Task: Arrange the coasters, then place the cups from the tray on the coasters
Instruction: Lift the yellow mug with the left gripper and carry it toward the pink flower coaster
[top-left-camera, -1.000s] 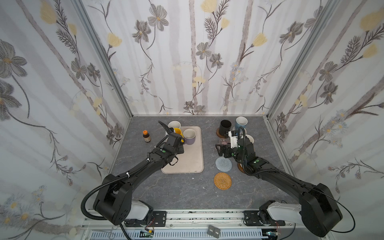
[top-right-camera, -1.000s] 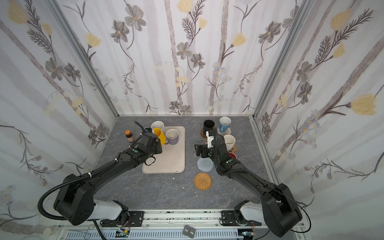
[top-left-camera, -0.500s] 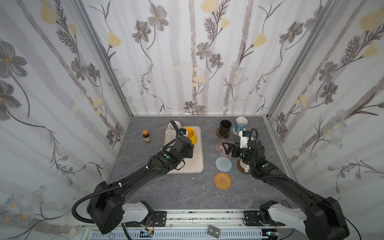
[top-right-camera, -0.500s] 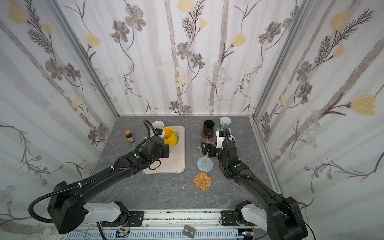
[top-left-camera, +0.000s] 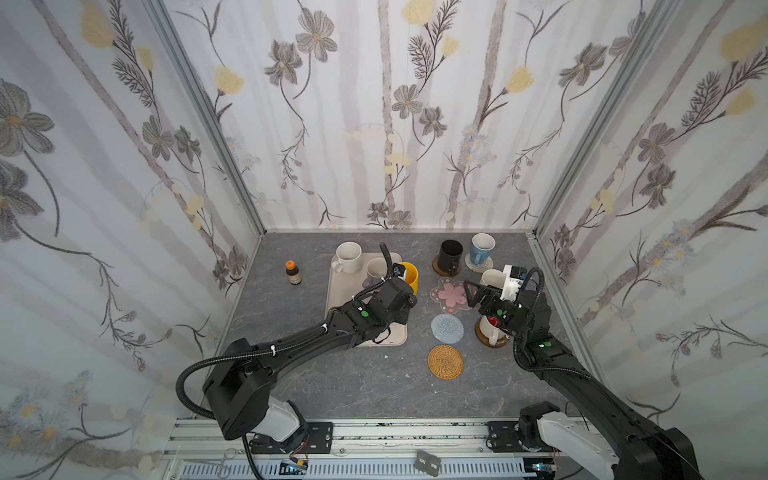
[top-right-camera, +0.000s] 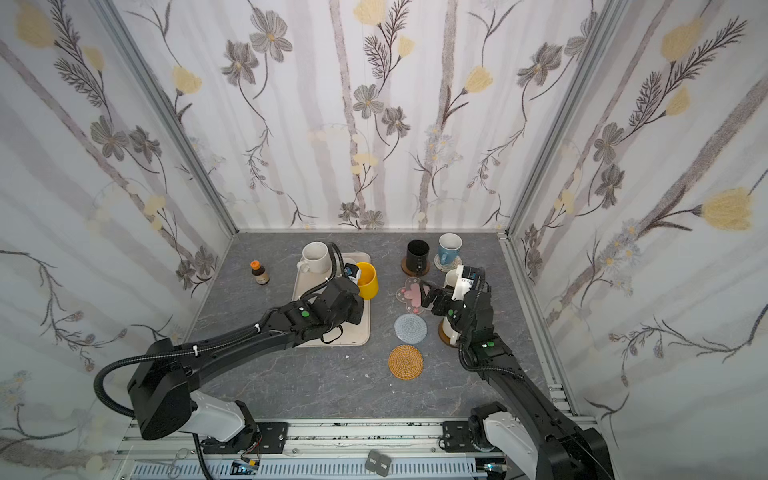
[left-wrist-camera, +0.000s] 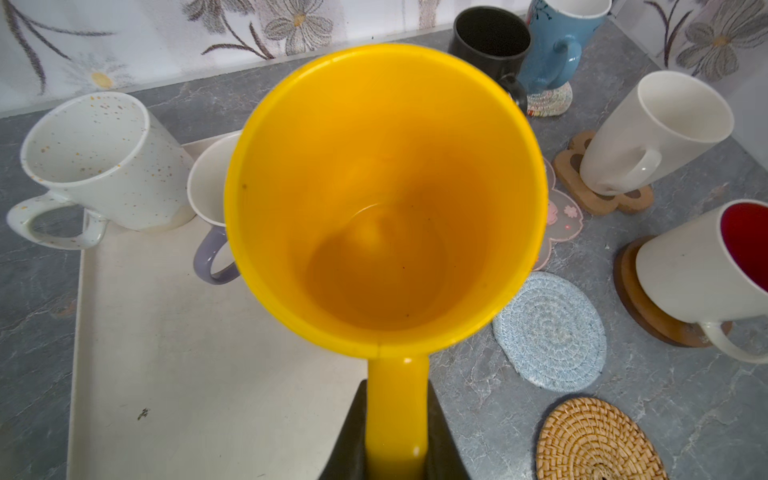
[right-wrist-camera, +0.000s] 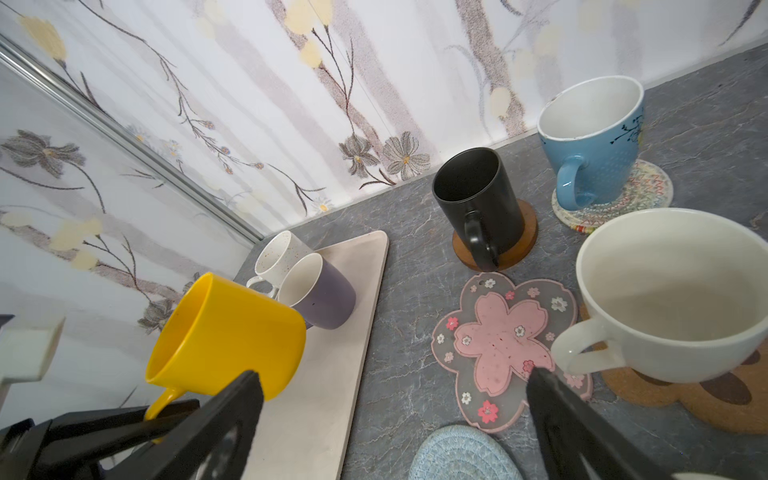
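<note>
My left gripper is shut on the handle of the yellow cup, holding it above the right edge of the beige tray. A speckled white cup and a lavender cup stand on the tray. My right gripper hangs open and empty over the bare pink blossom coaster. The grey-blue crochet coaster and the tan rattan coaster are bare too. The black cup, light blue cup, plain white cup and red-lined cup each stand on a coaster.
A small brown bottle with an orange cap stands left of the tray. Patterned walls close in the back and both sides. The right arm sits close to the plain white cup and the red-lined cup.
My left gripper has lifted the yellow cup off the tray and carried it to the right. My right gripper has drawn back to the right above the pink coaster.
</note>
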